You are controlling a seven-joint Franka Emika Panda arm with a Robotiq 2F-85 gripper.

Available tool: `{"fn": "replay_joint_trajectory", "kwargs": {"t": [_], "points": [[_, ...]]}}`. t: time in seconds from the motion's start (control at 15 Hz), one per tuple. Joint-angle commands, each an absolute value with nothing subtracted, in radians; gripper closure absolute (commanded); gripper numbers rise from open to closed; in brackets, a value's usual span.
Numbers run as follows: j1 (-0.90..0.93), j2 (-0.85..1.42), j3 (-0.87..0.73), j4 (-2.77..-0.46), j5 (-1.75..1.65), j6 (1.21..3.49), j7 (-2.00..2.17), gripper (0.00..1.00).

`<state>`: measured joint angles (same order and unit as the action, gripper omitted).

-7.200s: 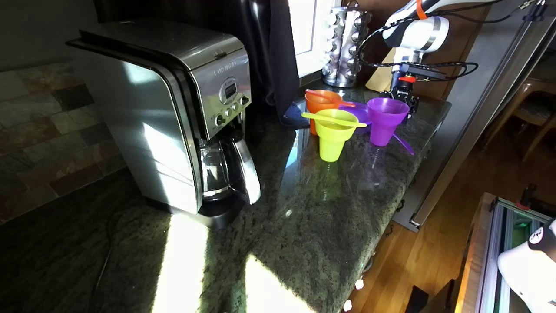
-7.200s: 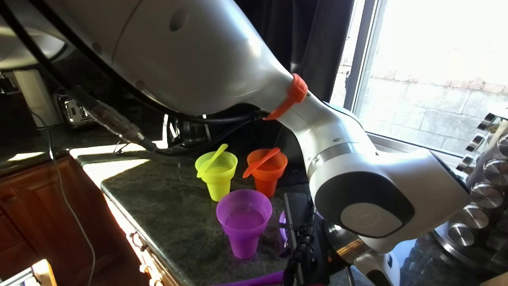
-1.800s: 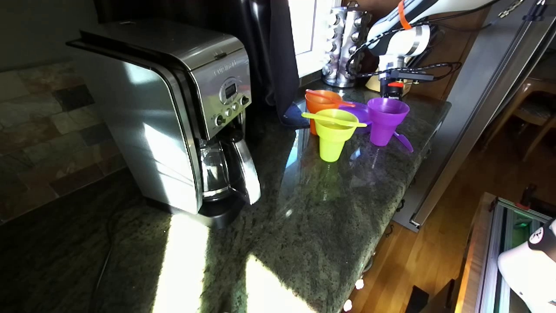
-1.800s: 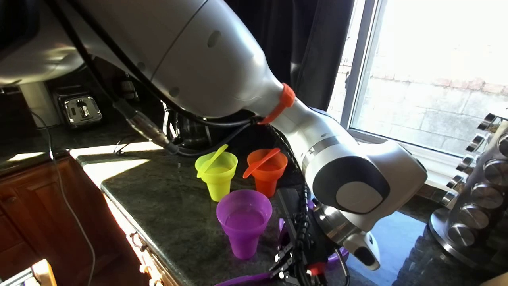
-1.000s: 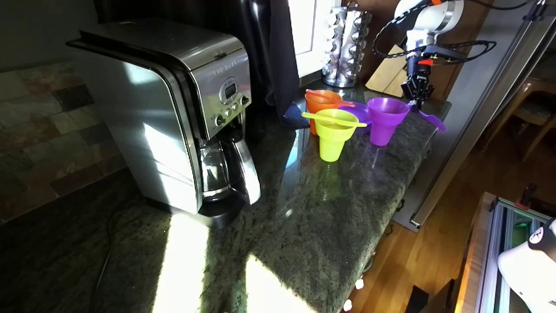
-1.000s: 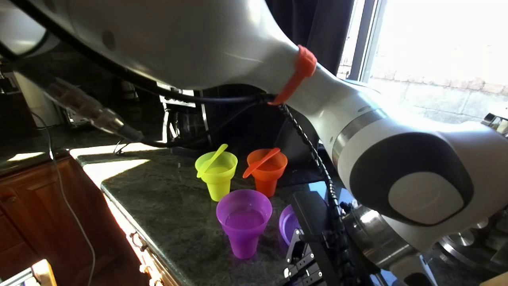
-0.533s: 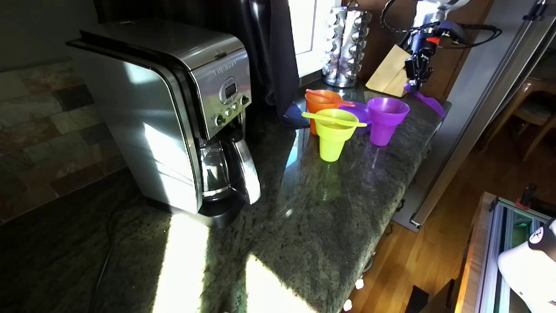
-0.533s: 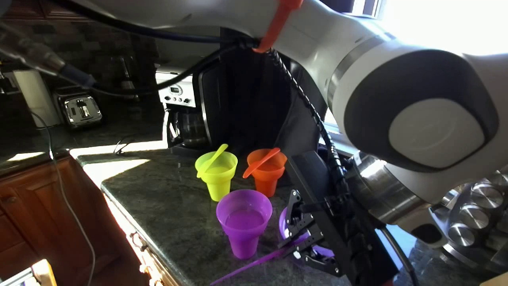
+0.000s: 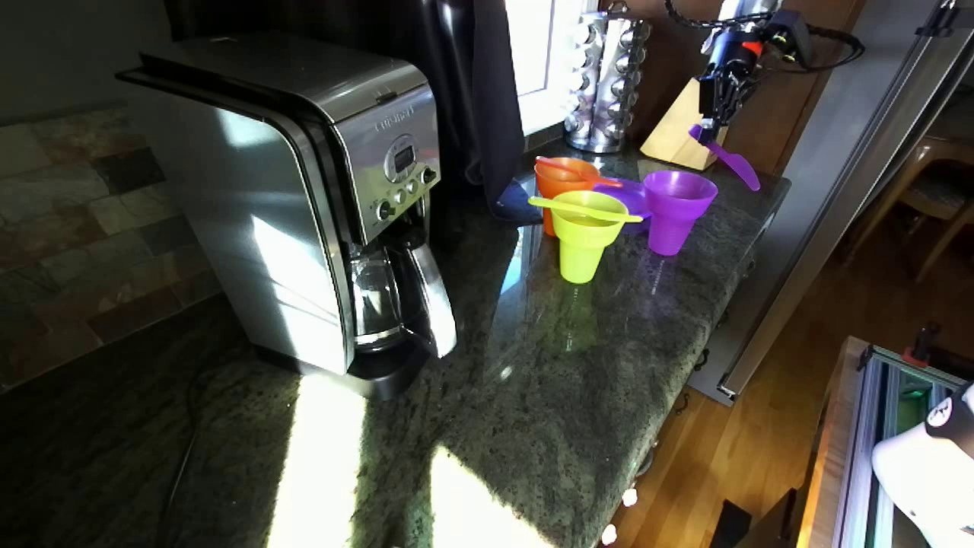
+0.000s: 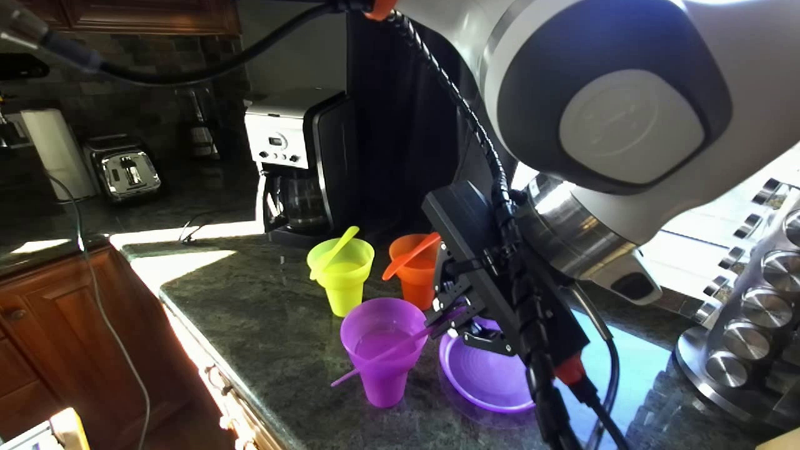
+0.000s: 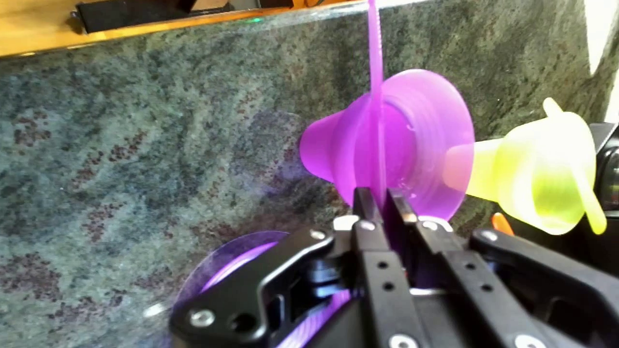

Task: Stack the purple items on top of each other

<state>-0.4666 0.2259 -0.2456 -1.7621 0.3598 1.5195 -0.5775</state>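
Purple spoon (image 9: 736,163), pinched in the gripper (image 11: 380,199), has just risen higher above the counter (image 9: 647,335), likely ready for laying across the purple cup (image 9: 673,217), which stands upright, right of the yellow-green cup (image 9: 586,240) in an exterior view. The partly hidden purple dish (image 10: 487,375), perhaps a bowl, lies near it.

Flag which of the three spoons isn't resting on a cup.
The purple spoon: it's gripped in midair by the end effector. The yellow-green spoon lies across the yellow-green cup, the orange spoon across the orange cup.

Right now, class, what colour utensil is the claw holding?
A purple utensil, clearest in an exterior view.
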Motion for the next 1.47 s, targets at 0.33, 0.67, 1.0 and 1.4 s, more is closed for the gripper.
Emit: {"fn": "replay_joint_trajectory", "kwargs": {"t": [0.33,0.67,1.0,1.4], "points": [[-0.407,0.221,-0.229,-1.774,0.427,1.452,-0.579,0.97],[-0.399,0.244,-0.224,-1.770,0.453,1.453,-0.580,0.97],[-0.401,0.267,-0.220,-1.762,0.465,1.448,-0.572,0.97],[-0.409,0.293,-0.219,-1.754,0.490,1.443,-0.568,0.97]]}}
